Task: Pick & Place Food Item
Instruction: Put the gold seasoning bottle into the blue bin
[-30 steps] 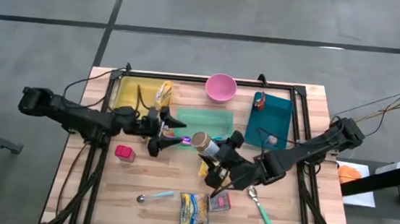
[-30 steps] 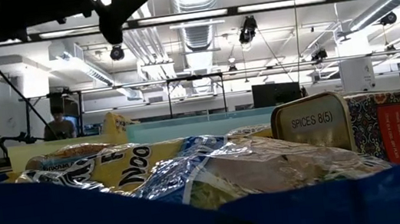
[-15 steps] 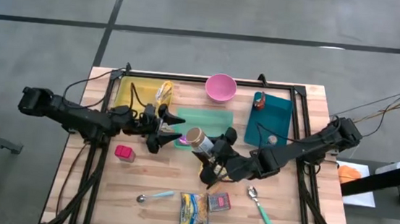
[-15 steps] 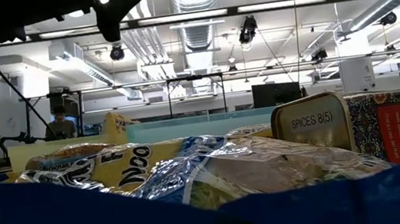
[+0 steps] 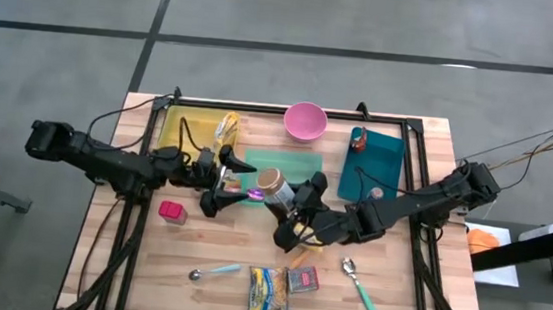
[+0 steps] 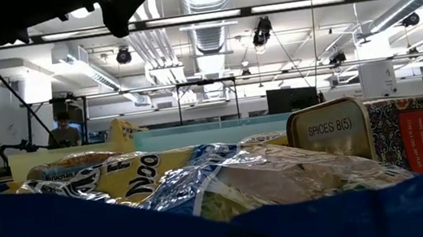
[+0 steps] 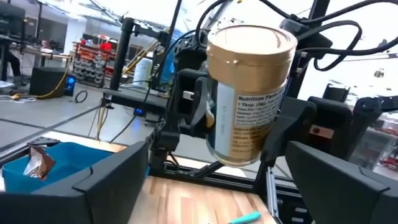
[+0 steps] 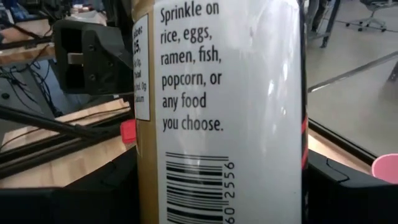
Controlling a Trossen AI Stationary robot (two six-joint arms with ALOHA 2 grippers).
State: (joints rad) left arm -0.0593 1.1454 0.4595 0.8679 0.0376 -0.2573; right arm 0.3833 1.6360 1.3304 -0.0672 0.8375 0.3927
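A jar [image 5: 274, 187] with a gold lid and a pale label hangs above the table's middle, near the green tray [image 5: 286, 162]. My right gripper [image 5: 293, 211] comes in from the right and is shut on the jar. In the right wrist view the jar [image 8: 224, 112] fills the picture. My left gripper [image 5: 228, 184] stands just left of the jar, level and open, its fingers [image 7: 93, 186] spread wide and pointing at the jar [image 7: 249, 93] without touching it. My right gripper pinches the jar's body [image 7: 214, 118] between its two fingers [image 7: 194, 104], one on each side at about mid-height. The fingers come roughly level from the table's right and near side. The jar is lifted clear of the table, near upright, lid up.
At the back stand a yellow tray [image 5: 187, 127], a pink bowl [image 5: 305, 120] and a teal tray [image 5: 374, 162] with a red item. Near the front lie a pink box [image 5: 171, 211], a spoon [image 5: 214, 272], a noodle packet [image 5: 267, 292], a spice tin [image 5: 303, 278] and a teal-handled spoon [image 5: 360, 288].
My right gripper has carried the jar toward the table's left and far side, closer to my left gripper, keeping it clear of the table.
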